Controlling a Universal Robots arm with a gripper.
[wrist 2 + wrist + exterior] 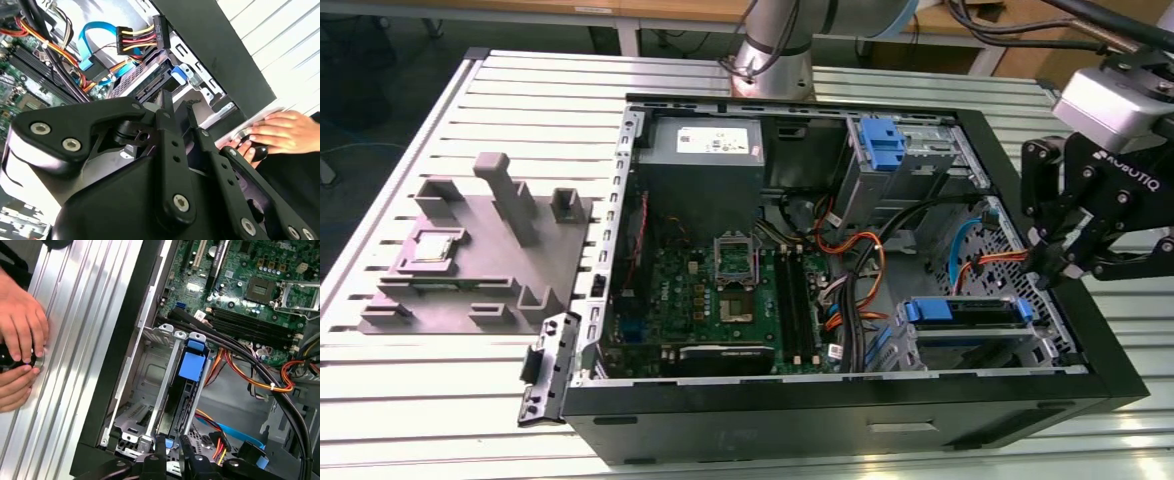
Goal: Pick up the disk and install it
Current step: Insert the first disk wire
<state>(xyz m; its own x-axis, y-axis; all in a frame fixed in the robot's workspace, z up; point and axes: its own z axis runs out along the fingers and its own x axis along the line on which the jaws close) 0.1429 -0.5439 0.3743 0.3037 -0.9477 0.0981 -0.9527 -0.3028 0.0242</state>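
Exterior view: tool [1070, 268] hangs over the edge of the open PC case [854, 420] on the exterior view's right. Its fingers are slightly open and pinch nothing that I can see. The disk [970, 338] appears to sit in the drive cage [1047, 345] just below the tool, blue rails up. The case lies on the slatted bench [520, 100].

Second wrist view: tool [179, 107] is close above the cage. The power connector [140, 37] hangs loose nearby (snag risk, I'd judge). A person's hand [285, 127] rests on the bench outside the case.

First wrist view: this one looks straight down the cage, which the exterior view doesn't give. The disk [192, 365] stands between the metal guides. To seat it well, I'd judge any push has to run straight along the rails and stay clear of the orange cables [260, 385].
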